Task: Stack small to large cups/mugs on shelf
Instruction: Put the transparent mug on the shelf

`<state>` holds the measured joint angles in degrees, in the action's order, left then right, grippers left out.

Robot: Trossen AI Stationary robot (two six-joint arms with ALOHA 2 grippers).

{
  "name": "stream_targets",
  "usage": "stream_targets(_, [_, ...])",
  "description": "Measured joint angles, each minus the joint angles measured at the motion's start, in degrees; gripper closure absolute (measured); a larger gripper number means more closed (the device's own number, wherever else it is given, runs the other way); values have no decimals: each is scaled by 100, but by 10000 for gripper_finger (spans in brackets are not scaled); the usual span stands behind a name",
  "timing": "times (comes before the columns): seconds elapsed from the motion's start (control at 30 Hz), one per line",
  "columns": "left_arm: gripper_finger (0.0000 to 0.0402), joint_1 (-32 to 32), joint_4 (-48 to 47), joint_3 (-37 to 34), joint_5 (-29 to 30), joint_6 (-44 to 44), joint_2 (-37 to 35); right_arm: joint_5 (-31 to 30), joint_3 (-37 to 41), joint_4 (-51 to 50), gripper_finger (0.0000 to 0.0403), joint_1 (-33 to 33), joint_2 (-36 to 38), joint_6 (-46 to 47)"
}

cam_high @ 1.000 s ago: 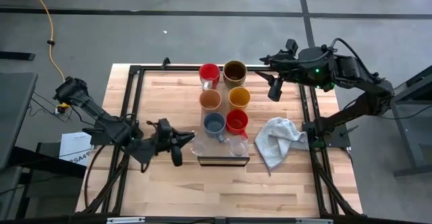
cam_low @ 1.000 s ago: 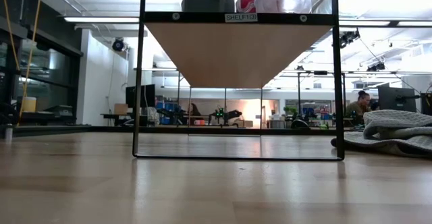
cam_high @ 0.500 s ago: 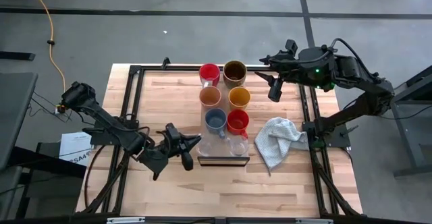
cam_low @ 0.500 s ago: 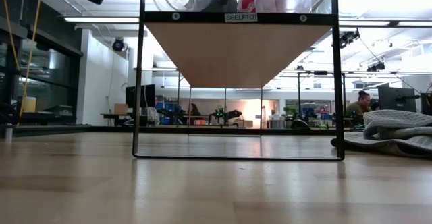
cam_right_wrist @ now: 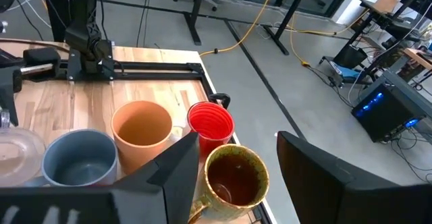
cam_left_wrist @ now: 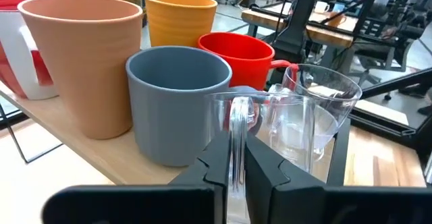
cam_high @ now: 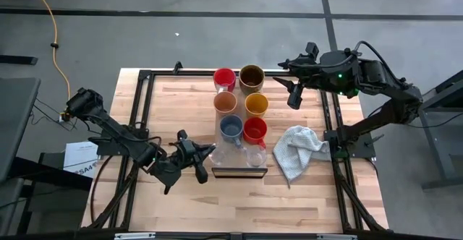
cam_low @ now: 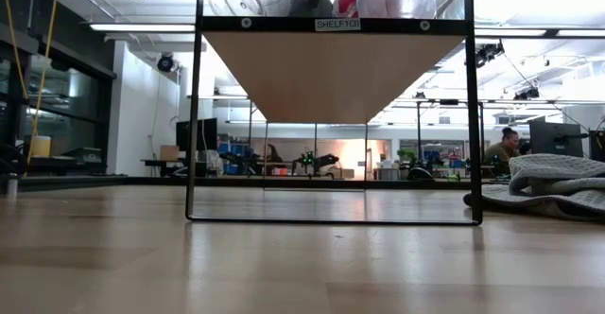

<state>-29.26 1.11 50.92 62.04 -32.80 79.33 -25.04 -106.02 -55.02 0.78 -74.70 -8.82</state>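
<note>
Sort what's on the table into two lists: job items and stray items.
Job items:
- pale wooden shelf board
- two red mugs
- two orange cups
- olive-brown mug
- blue cup
- two clear glass cups

Stray items:
- crumpled pale grey cloth

Robotics lab or workshop: open hall with grey concrete floor (cam_high: 217, 30), ceiling strip lights (cam_low: 142, 27), far benches (cam_low: 312, 170) with monitors, a seated person (cam_low: 501, 148), yellow cable (cam_high: 51, 23) trailing
</note>
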Motion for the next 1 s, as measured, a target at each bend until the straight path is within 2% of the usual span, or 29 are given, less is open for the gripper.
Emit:
stream_targets(0.27, [335,0,48,4,-4,-41,412,-2,0,188,210,0,0,-1])
stream_targets(0.47, [329,0,56,4,-25,-44,430,-2,0,295,210,0,0,-11])
stream_targets(0.83, [327,0,-131,4,-559,-102,212,-2,0,294,210,0,0,-17])
stream_targets(1.0, [294,0,-686,4,-923,-490,-82,-4,0,291,210,0,0,-17])
